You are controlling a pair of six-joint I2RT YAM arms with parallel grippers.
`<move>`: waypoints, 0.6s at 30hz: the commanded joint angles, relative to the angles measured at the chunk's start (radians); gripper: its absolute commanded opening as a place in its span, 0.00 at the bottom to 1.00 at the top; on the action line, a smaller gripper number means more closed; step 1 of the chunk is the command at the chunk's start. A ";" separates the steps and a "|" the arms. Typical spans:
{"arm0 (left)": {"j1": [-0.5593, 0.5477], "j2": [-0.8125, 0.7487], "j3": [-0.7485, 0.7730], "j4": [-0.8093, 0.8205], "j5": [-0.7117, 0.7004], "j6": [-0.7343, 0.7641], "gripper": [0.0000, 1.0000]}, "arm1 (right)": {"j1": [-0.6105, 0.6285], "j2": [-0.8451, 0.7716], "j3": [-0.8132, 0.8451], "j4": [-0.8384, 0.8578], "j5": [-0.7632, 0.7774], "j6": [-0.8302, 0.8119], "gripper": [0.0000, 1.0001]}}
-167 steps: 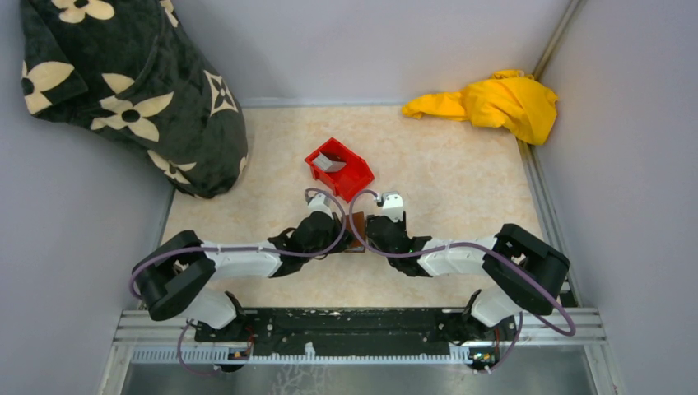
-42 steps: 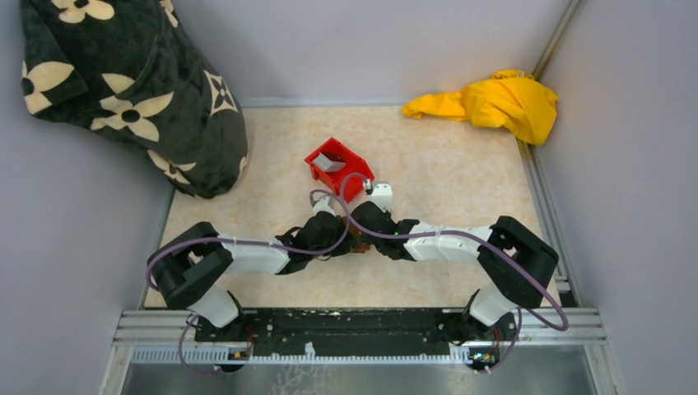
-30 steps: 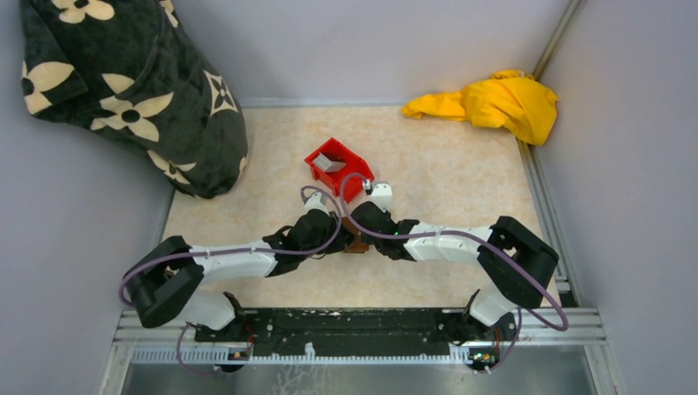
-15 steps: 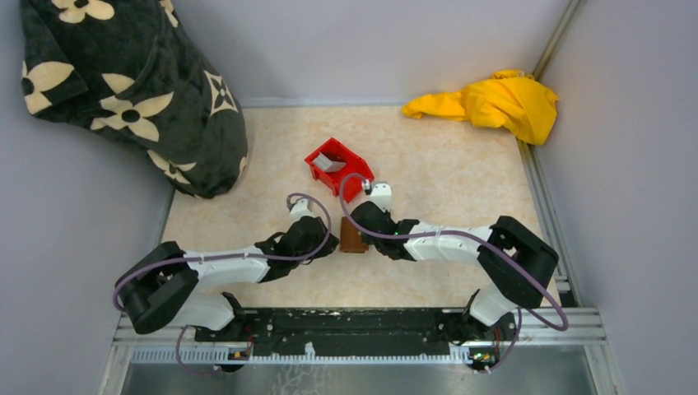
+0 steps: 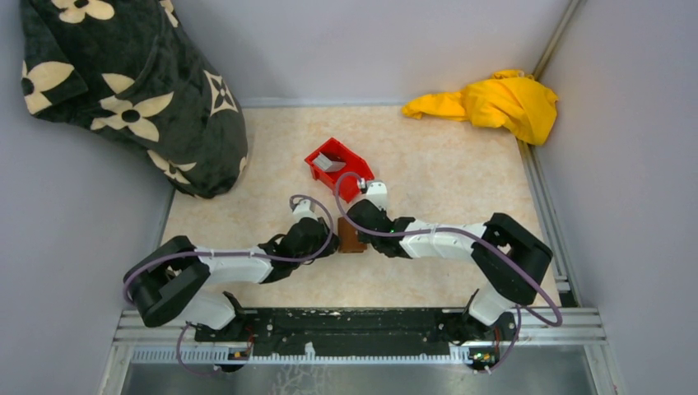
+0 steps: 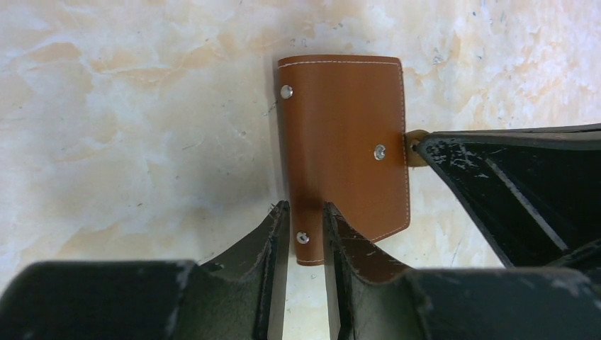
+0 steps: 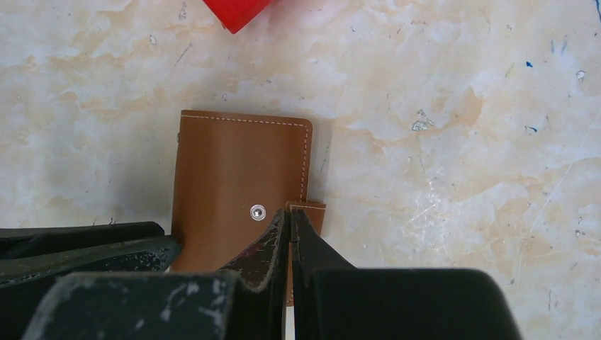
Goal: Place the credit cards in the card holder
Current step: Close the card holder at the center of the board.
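Observation:
The card holder (image 5: pixel 352 239) is a brown wallet lying closed and flat between my two grippers. In the left wrist view the card holder (image 6: pixel 344 134) shows three metal studs. My left gripper (image 6: pixel 305 216) stands narrowly open over its near left corner, one finger beside the edge and one above the leather. My right gripper (image 7: pixel 290 216) is shut, its tips at the small tab (image 7: pixel 312 210) on the card holder's (image 7: pixel 234 177) right edge. One pale grey credit card (image 5: pixel 328 162) leans inside the red bin (image 5: pixel 350 177).
The red bin's corner (image 7: pixel 237 10) sits just beyond the wallet. A black flowered blanket (image 5: pixel 132 90) fills the far left corner and a yellow cloth (image 5: pixel 494 103) lies at the far right. Grey walls close in both sides.
My left arm has drawn back slightly to the left, uncovering more of the wallet. The right gripper has crept slightly left and closed at the wallet's edge. The bin and card have not moved.

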 commanded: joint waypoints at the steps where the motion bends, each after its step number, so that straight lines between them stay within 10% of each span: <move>1: 0.006 0.015 0.000 0.062 0.019 0.026 0.30 | -0.002 0.017 0.054 0.019 -0.014 -0.014 0.00; 18: 0.006 0.089 0.011 0.100 0.055 0.023 0.28 | 0.002 0.054 0.093 0.022 -0.037 -0.035 0.00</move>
